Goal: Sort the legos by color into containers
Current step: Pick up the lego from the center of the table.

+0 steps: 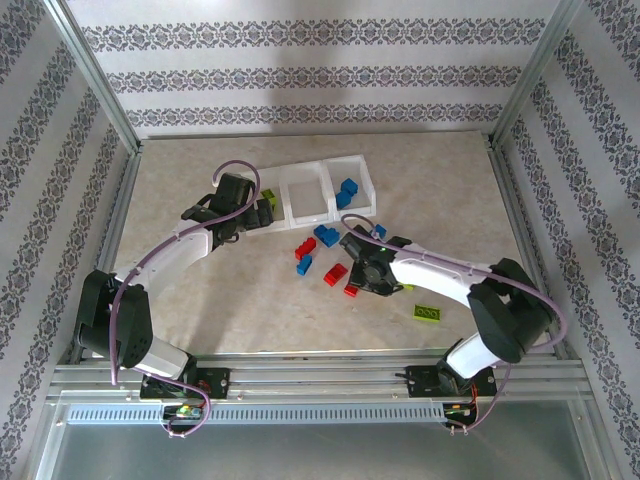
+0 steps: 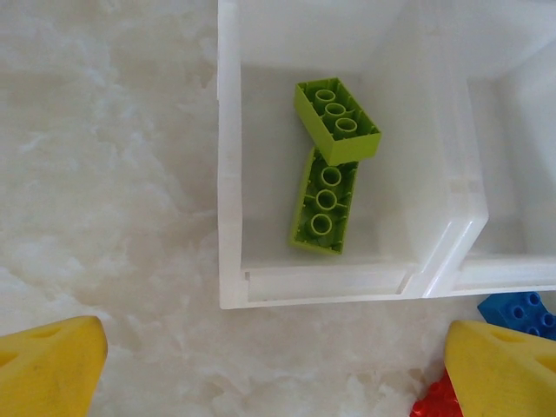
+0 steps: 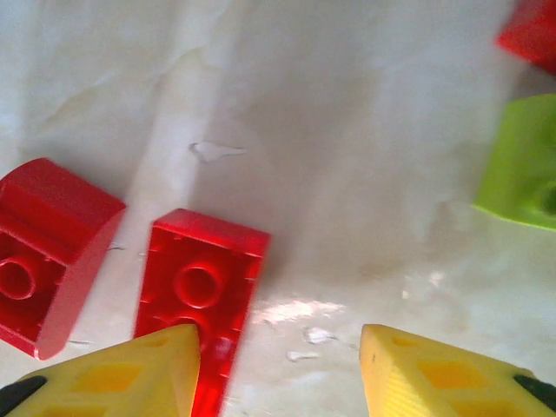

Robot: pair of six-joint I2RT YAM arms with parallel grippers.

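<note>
- Three small square clear-white plastic bins joined in a row as one tray (image 1: 305,198): at the far middle of the marbled beige tabletop (image 1: 200,300).
- Two lime green studded plastic bricks, a far one (image 2: 337,120) and a near one (image 2: 325,200): inside the left bin, touching. The far brick's corner overlaps the near brick's far end.
- Blue studded bricks (image 1: 347,190), seemingly two: inside the right bin, close together.
- Loose on the tabletop just near of the tray: one blue brick (image 1: 326,236), one red brick (image 1: 305,247) to its left, and a second blue brick (image 1: 303,266) nearer again.
- One red flat plate (image 3: 201,287) and one chunkier red block (image 3: 48,252): side by side on the tabletop under the right wrist camera, with a narrow gap between them.
- One lime green block (image 3: 521,165): well apart from the red pair, cut off by the frame edge.
- One lime green flat plate (image 1: 428,314): alone at the near right, beside the right arm.
- Left gripper (image 1: 255,212): above the near wall of the left bin. In the left wrist view (image 2: 278,382) its yellow fingertips (image 2: 52,365) are spread wide, with nothing between them.
- Right gripper (image 1: 357,270): low among the loose red bricks. In the right wrist view (image 3: 278,382) its yellow fingertips (image 3: 113,378) are parted about halfway, with nothing clamped. One fingertip overlaps the near end of the red flat plate; whether they touch cannot be told.
</note>
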